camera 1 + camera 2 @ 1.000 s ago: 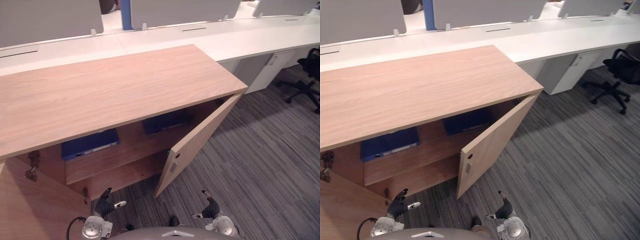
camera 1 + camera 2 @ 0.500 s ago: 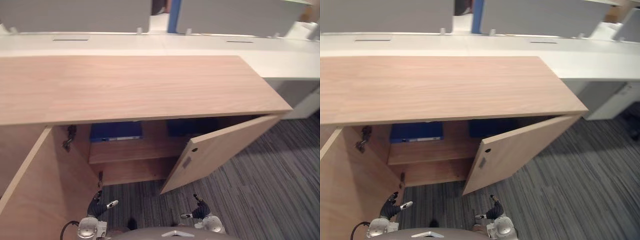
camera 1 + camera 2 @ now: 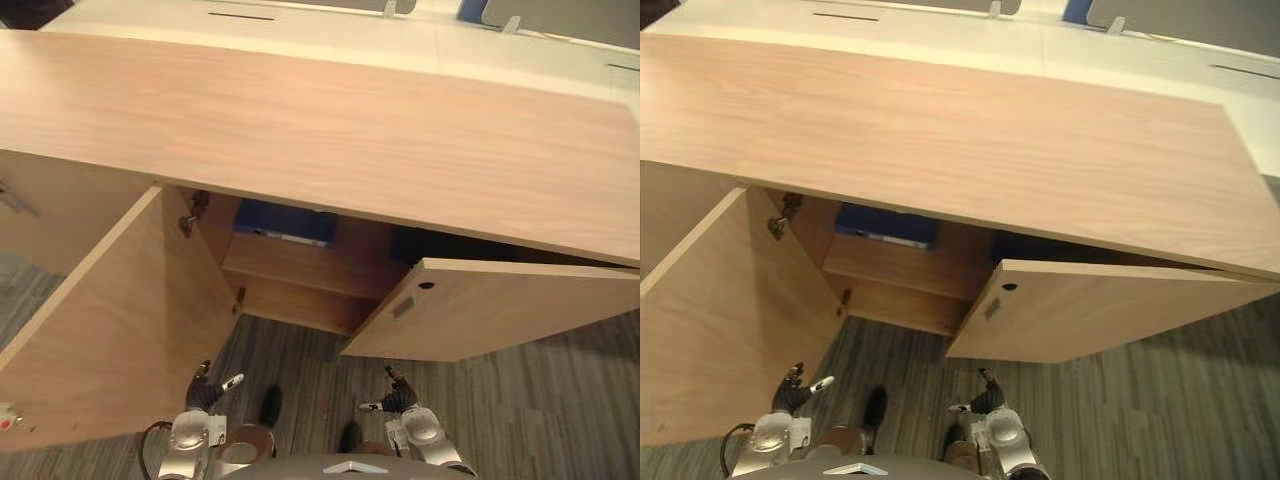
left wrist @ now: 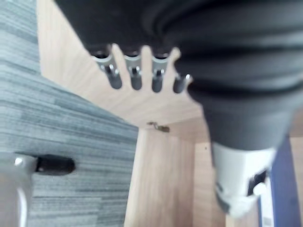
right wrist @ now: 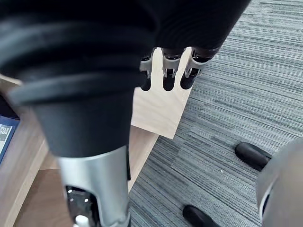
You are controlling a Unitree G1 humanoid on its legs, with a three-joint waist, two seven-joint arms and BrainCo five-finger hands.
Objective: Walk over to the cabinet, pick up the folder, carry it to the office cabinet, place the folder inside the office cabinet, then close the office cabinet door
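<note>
Nearest to me, the robot's left hand (image 3: 207, 387) and right hand (image 3: 397, 392) hung low over the striped grey carpet (image 3: 300, 350), both with fingers loose and nothing in them. Just ahead, the cabinet's left door (image 3: 110, 320) stood swung wide, while the right door (image 3: 500, 310) was only partly open, its edge jutting in front of the right hand. Past the doors, the blue folder (image 3: 286, 223) lay flat on the upper shelf (image 3: 300, 275), tucked under the long wooden top (image 3: 330, 130), with a white desk (image 3: 330, 35) beyond. With both hands empty, I judged the folder was already placed and the closing was still to be done. To do it well, the robot should leave the folder inside and push the cabinet doors shut.
</note>
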